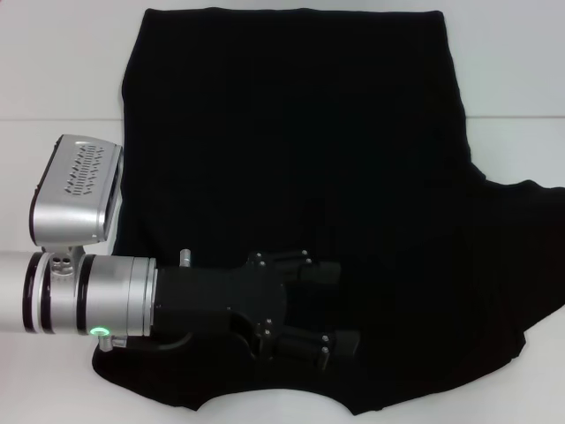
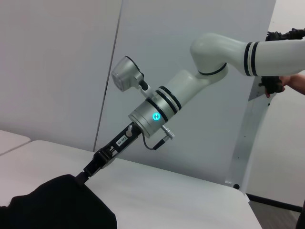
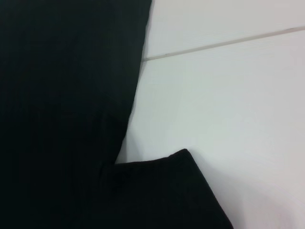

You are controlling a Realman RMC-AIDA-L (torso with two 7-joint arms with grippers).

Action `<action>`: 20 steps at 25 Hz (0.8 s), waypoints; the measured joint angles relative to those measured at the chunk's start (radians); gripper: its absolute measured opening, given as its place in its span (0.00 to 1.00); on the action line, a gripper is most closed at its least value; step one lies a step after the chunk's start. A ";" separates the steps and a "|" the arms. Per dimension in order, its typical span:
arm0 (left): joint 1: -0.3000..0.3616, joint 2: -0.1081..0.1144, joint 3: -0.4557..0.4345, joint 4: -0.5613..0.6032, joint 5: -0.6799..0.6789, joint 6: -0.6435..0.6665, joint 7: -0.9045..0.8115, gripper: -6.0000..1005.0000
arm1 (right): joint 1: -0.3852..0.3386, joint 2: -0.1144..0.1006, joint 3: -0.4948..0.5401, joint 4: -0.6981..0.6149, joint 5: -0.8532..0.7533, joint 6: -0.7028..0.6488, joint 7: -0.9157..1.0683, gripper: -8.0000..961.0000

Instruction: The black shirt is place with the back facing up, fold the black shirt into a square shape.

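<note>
Lying spread flat on the white surface (image 1: 62, 71) in the head view, the large plain black soft-cloth T-shirt (image 1: 291, 132), one sleeve folded in; hovering low over its near half, the left gripper (image 1: 344, 305), fingers apart, nothing held. Reaching down to a black cloth mound (image 2: 57, 205) in the left wrist view, a white arm's gripper (image 2: 88, 172); the right one, pinching the cloth. Showing only shirt edge and sleeve (image 3: 162, 191) in the right wrist view. Probably after the first fold: next, folding in the other sleeve.

Plain black shirt (image 1: 300, 159), white table (image 1: 53, 62)
</note>
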 joint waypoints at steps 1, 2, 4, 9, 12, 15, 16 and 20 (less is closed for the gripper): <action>0.000 0.000 0.000 0.000 0.000 -0.001 0.000 0.93 | 0.002 0.000 0.000 0.000 0.000 0.002 0.000 0.12; 0.000 0.000 0.000 -0.001 0.000 -0.003 0.000 0.93 | 0.005 0.000 0.000 0.000 0.000 0.005 0.000 0.12; 0.000 0.000 0.000 -0.001 0.000 -0.005 0.000 0.93 | 0.010 0.002 -0.002 0.000 0.000 0.010 0.000 0.12; -0.001 0.000 0.000 -0.002 0.000 -0.007 0.000 0.93 | 0.032 0.013 -0.007 0.002 0.001 0.028 -0.003 0.13; -0.002 0.000 0.000 -0.003 0.000 -0.007 0.000 0.93 | 0.055 0.022 -0.006 0.009 0.005 0.034 -0.015 0.14; -0.002 0.000 0.000 -0.003 0.000 -0.009 0.000 0.93 | 0.083 0.035 -0.008 0.012 0.006 0.032 -0.032 0.15; -0.002 0.000 0.000 -0.003 0.000 -0.010 0.000 0.93 | 0.095 0.040 -0.011 0.015 0.006 0.026 -0.040 0.15; -0.002 0.000 0.000 -0.003 0.000 -0.012 0.000 0.93 | 0.155 0.063 -0.064 0.042 0.005 0.006 -0.056 0.16</action>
